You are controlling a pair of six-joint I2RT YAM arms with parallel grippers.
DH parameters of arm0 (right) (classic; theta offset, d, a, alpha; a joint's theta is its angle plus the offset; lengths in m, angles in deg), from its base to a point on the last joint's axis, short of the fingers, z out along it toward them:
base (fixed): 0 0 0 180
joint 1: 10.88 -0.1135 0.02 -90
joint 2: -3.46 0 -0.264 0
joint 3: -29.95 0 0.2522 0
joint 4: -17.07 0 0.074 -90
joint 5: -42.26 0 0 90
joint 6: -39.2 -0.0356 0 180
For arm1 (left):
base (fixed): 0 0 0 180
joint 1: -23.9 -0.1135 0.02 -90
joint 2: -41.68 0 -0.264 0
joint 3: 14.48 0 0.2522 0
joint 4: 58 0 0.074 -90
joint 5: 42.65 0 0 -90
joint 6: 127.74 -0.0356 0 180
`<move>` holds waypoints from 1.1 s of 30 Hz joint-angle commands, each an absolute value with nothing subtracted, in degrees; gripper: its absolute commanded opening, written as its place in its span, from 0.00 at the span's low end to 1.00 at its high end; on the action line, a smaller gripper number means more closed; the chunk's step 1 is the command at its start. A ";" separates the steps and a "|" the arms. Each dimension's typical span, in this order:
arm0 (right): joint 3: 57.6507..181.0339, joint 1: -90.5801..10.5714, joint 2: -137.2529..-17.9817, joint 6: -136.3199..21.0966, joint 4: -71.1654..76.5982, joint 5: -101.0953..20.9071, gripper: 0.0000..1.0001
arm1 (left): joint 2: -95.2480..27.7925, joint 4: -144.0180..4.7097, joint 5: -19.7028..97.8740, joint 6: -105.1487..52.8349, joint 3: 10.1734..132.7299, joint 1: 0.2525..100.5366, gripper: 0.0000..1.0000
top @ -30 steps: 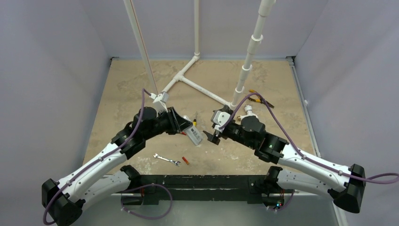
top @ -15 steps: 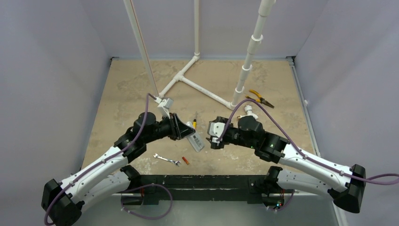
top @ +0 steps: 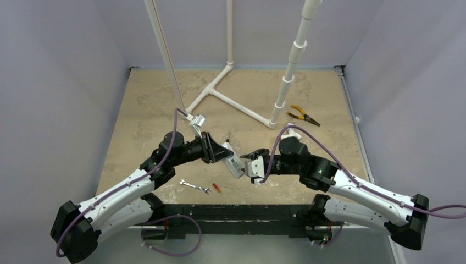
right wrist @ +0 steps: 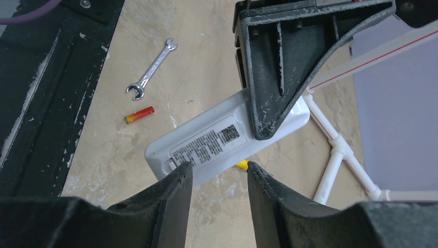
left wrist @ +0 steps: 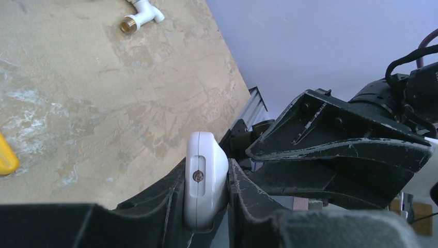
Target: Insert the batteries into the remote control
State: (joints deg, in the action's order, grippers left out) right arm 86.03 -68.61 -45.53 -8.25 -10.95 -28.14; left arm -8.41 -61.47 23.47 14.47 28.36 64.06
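- Because the cells go in from the back, the left gripper (left wrist: 206,187) clamps one end of the remote control (right wrist: 217,139), holding it above the table (top: 154,99) with the label side toward the other arm.
- Jaws apart and empty, the right gripper (right wrist: 214,175) hangs at the free end — probably for the cover.
- One battery (right wrist: 139,114) lies beside the wrench (right wrist: 151,70), near the table's near edge — not yet loaded.

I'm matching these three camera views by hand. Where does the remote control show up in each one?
Top external: the remote control sits at centre, between the two arms.
Left wrist: only its rounded end shows, at bottom centre, clamped between the left fingers.
Right wrist: it lies mid-frame, label side facing the camera.
Shared landmark: the left fingers gripping it.
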 commanded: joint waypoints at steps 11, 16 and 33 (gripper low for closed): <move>87.25 -68.89 -44.77 0.65 -13.97 -19.09 0.44 | -14.87 -40.80 17.24 28.15 23.55 63.84 0.00; 88.07 -68.84 -43.51 2.33 -17.19 -18.30 0.39 | -14.98 -42.41 17.87 29.68 23.91 63.78 0.00; 89.64 -68.88 -44.75 3.30 -22.58 -18.36 0.38 | -14.19 -45.50 17.61 30.10 25.32 63.53 0.00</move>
State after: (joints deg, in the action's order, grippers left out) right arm 86.80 -68.61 -44.15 2.28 -20.92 -19.44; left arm -15.38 -47.40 18.62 29.20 23.31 64.01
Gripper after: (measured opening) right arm 0.385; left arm 0.256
